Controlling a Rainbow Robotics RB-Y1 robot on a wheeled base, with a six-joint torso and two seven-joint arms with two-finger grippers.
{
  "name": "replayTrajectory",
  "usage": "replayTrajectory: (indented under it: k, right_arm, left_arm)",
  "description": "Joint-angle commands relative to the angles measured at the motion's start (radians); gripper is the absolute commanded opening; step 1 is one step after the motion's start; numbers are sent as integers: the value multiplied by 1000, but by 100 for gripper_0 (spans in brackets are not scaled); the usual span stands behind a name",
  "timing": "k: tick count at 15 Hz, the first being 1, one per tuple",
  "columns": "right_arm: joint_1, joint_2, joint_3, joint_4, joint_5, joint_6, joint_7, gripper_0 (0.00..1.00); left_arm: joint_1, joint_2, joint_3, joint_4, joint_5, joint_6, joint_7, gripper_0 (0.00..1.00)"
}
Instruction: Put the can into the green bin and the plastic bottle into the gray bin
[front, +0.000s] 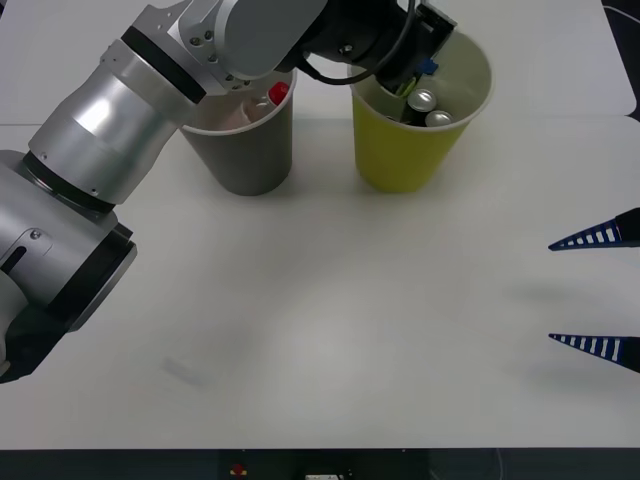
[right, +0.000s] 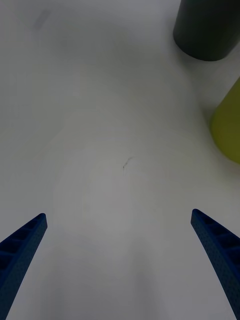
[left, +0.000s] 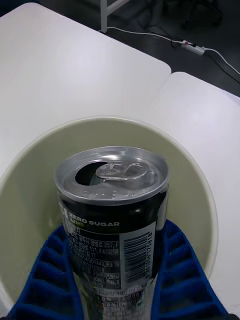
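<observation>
Thin aluminium, opened and probably light: the can (left: 112, 220) dents easily, so the left hand (left: 117, 280) rightly clamps mid-body, holding it inside the green bin (front: 400, 150). The right hand (front: 598, 290) waits wide apart, near right above the worktop (front: 330, 330).

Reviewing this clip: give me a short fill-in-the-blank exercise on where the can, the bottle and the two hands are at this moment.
1. The left hand holds the can over the ____ bin.
2. The plastic bottle, with its red cap, lies inside the ____ bin.
3. The right hand waits over the table with its fingers ____.

Missing words: green; gray; open
</observation>
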Motion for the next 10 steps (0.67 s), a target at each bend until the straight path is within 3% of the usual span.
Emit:
replayTrajectory:
  k: [1, 6, 10]
  right_arm:
    - [0, 0, 0, 0, 0, 0, 0, 100]
    - [0, 0, 0, 0, 0, 0, 0, 100]
    - [0, 0, 0, 0, 0, 0, 0, 100]
  left_arm:
    - [-1, 1, 0, 0, 0, -12, -39, 100]
    - [50, 11, 58, -94, 29, -12, -112, 100]
    - [213, 106, 130, -319, 187, -12, -189, 100]
